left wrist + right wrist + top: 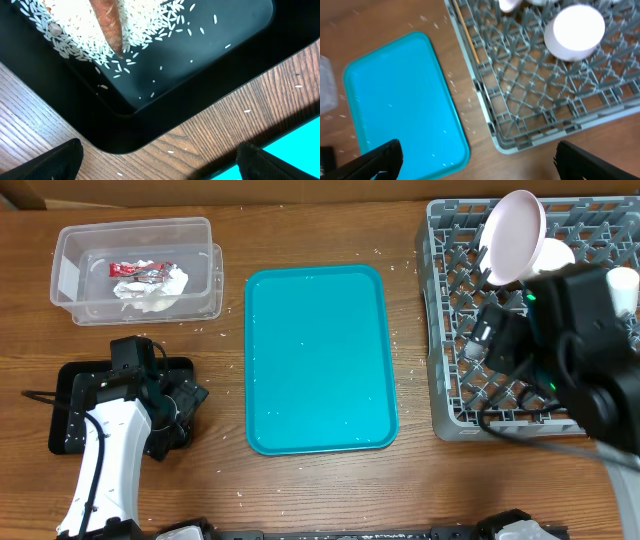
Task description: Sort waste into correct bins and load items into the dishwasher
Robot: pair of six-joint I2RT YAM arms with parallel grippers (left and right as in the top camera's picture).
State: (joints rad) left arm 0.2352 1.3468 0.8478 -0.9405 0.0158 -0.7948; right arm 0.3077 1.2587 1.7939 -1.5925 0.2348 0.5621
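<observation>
The black tray (235, 55) holds a heap of white rice (80, 25), the orange-brown sausage stick (107, 22) and a small brown lump (54, 30). My left gripper (160, 162) is open and empty over the tray's near corner; it also shows in the overhead view (175, 415). The clear tub (70, 275) holds the red-and-silver wrapper (135, 270) and white napkins (160, 292). The grey rack (450, 380) holds a pale pink bowl (515, 235) on edge and a white cup (622, 285). My right gripper (477, 160) is open and empty above the rack's front-left corner (502, 142).
The teal tray (320, 360) lies bare in the middle, between tub and rack; it also shows in the right wrist view (395, 100). A thin wooden stick (467, 37) lies along the rack's left wall. A round white upturned item (575, 31) sits on the pegs. Loose rice grains dot the wood.
</observation>
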